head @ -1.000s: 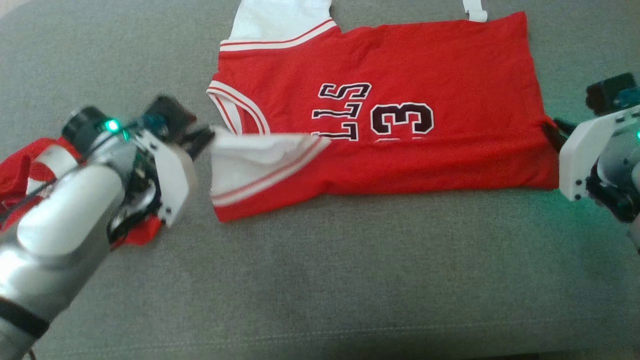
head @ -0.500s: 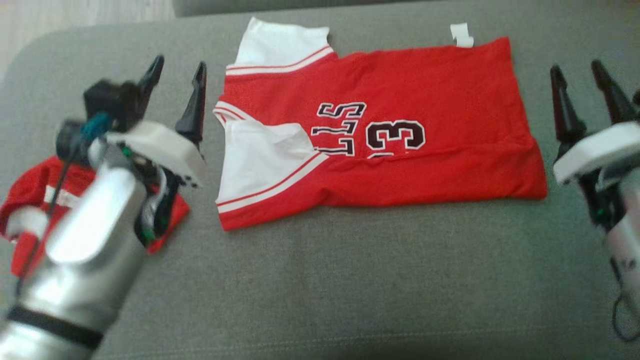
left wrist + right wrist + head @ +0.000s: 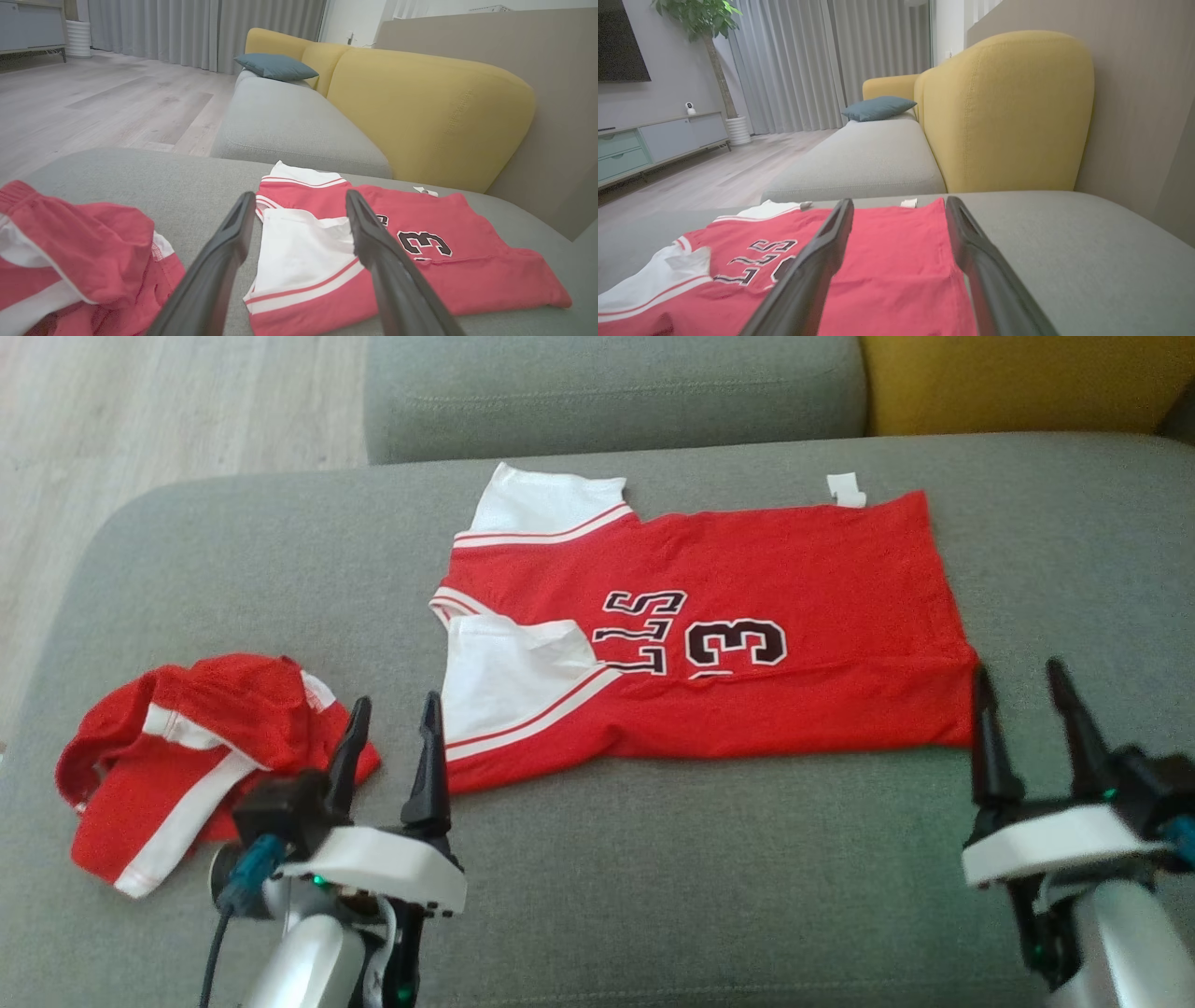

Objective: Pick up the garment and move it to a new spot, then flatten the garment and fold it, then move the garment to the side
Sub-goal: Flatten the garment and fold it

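Now, left gripper (image 3: 396, 705): my two dark fingers stand wide apart and hold nothing. Their tips sit just short of the jersey's near sleeve-end corner.
Right gripper (image 3: 1018, 670): also spread wide and empty, with the tips beside the near hem corner. Whether one finger brushes the cloth I cannot tell.
Jersey (image 3: 822, 569): red, lying flat across the grey seat cushion (image 3: 653, 877) between my two hands, neck end toward my left, hem toward my right.
Near long edge (image 3: 747, 714): turned up over the body, covering the lower part of the number (image 3: 738, 644). The white sleeve (image 3: 504, 672) lies on top.
Red shorts (image 3: 187, 737): a crumpled heap just beside my left fingers, apart from the jersey.
Step in hand: folding, I judge. One lengthwise fold looks made, with more to do.
Next move calls for: both hands lowering onto matching corners and closing together, so that the layers lift evenly.
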Controlling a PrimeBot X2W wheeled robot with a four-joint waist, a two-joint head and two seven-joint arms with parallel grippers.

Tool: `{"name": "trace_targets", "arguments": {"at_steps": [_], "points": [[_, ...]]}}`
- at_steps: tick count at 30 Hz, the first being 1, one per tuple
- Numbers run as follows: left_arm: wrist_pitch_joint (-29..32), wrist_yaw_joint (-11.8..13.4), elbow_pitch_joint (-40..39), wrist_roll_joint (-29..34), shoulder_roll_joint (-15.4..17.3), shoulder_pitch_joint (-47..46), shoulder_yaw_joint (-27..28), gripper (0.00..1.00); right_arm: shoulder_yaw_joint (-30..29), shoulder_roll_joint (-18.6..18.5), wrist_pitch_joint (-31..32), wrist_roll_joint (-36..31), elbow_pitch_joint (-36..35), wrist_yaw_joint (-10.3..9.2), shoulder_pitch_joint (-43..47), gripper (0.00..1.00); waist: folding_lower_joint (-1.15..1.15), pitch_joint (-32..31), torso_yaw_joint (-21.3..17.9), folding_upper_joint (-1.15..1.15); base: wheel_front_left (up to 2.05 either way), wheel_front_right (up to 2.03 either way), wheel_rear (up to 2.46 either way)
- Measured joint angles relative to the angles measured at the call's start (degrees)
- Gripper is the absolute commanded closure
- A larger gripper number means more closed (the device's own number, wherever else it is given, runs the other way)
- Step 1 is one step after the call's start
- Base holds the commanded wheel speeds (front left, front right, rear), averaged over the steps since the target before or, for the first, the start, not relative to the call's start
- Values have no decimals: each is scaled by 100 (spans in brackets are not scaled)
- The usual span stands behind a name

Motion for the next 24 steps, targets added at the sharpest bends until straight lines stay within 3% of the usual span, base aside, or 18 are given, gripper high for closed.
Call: {"name": "trace_targets", "arguments": {"at_steps": [3,8,14,24], "points": [[0,-92,92,177,-192,192,218,0,-35,229,0,-201,-180,0,305,0,0,-68,-62,0,0,0,0],[0,-347,438,483,-367,214,445,0,-115,288,0,-324,-383,0,318,0,0,-51,-224,0,0,0,0],[34,-494,1372,677,-386,37,302,0,-174,322,27,-324,-533,0,297,0,0,127,-358,0,0,0,0],[411,-339,2720,690,-410,-783,307,0,-221,387,37,-323,-639,0,158,0,0,470,-571,0,0,0,0]]}}
